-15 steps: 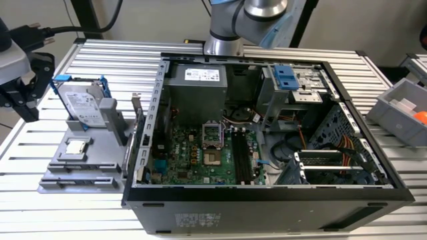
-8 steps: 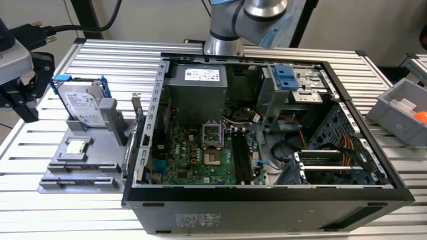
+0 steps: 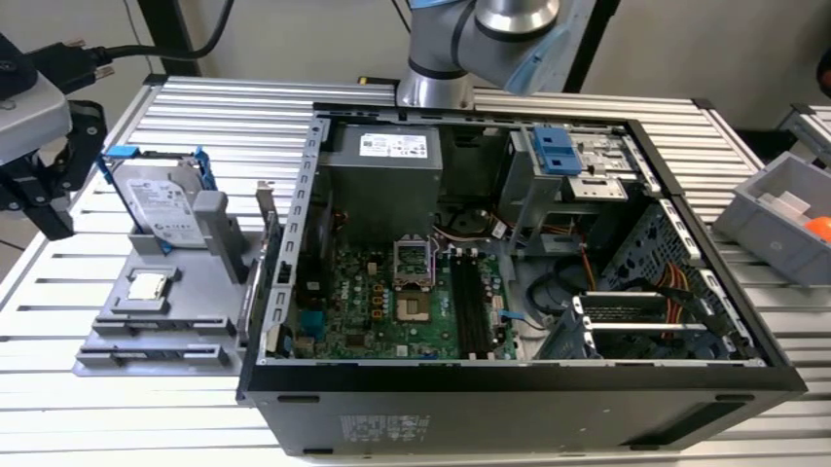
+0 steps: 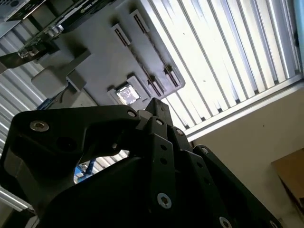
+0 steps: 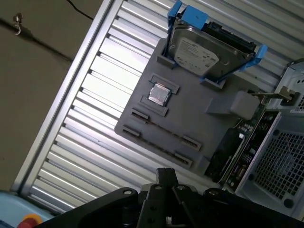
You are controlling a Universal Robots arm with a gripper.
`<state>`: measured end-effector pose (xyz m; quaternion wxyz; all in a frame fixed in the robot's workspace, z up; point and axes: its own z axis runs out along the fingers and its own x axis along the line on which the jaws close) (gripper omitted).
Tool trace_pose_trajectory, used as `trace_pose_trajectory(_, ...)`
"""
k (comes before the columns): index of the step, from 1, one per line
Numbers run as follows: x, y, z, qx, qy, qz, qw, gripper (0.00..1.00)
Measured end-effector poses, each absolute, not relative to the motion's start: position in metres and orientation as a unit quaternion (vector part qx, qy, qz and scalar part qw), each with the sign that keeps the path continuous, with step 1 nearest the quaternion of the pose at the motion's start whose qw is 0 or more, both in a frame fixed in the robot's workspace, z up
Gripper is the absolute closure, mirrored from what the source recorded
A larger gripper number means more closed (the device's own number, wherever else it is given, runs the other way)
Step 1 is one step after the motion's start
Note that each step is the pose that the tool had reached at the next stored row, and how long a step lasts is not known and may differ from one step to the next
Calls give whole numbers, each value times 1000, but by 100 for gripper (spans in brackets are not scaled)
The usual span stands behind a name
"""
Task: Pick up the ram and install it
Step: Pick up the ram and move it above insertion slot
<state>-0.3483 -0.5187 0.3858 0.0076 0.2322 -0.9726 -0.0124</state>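
Note:
The ram is in view. My gripper (image 3: 50,199) hangs at the exterior view's far left, above the slatted table and beside the grey holder tray (image 3: 156,336). Its dark linkage sits close to the lens in both wrist views (image 4: 142,156) (image 5: 161,199). The tray's long narrow slots (image 5: 159,127) each hold a thin ram stick. The open computer case (image 3: 520,379) lies in the middle, with the green motherboard (image 3: 389,311) and its black memory slots (image 3: 470,304) exposed.
On the tray stand a silver hard drive in a blue frame (image 3: 162,199) and a small square processor chip (image 3: 148,285). An expansion card (image 3: 270,248) stands between tray and case. A grey bin (image 3: 785,219) sits at the exterior view's right. The table edge (image 5: 57,95) runs close by.

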Motion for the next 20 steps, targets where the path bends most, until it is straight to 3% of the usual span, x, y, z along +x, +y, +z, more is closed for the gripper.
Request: trace_pose_trajectory(20, -348, -519, 386, 283, -959, -6, 12, 100)
